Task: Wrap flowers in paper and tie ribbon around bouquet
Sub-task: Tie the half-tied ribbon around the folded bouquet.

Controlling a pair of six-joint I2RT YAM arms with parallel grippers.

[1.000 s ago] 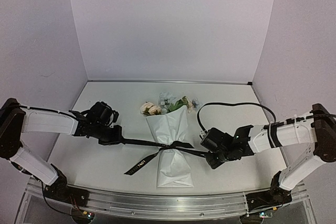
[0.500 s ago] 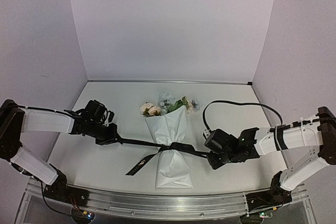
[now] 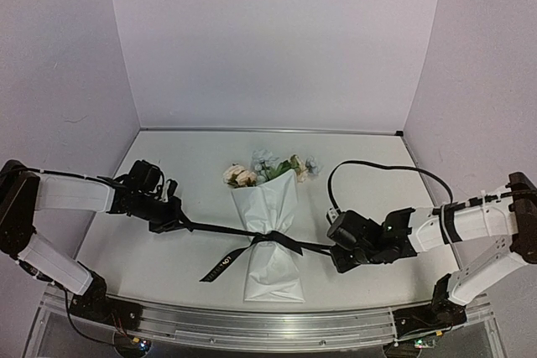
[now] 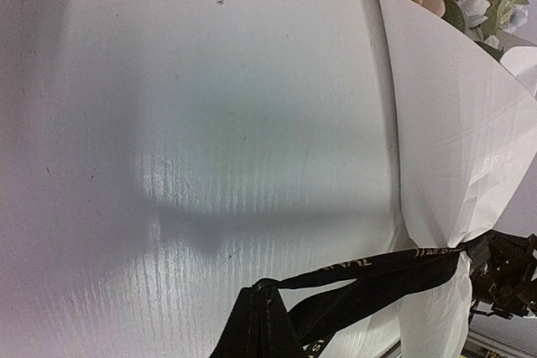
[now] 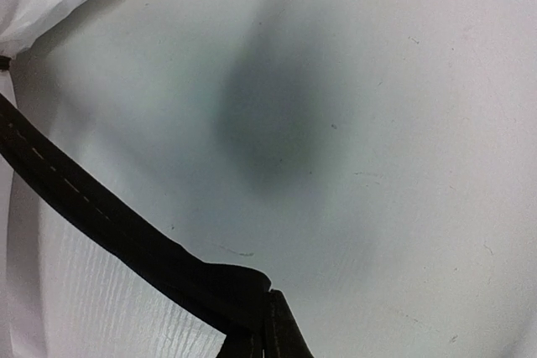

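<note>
Ribbon (image 3: 220, 230), limp and slick: pulling its ends taut, left hand (image 3: 178, 222) and right hand (image 3: 336, 251) clamped on it, cinching crushable bouquet (image 3: 270, 205).

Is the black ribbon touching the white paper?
Touching. The top view shows the ribbon knotted tight around the paper, pinching its middle.

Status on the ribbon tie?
Left gripper shut on ribbon, right gripper shut on its other end. Ribbon taut, knotted around bouquet. Nothing in the way.
</note>
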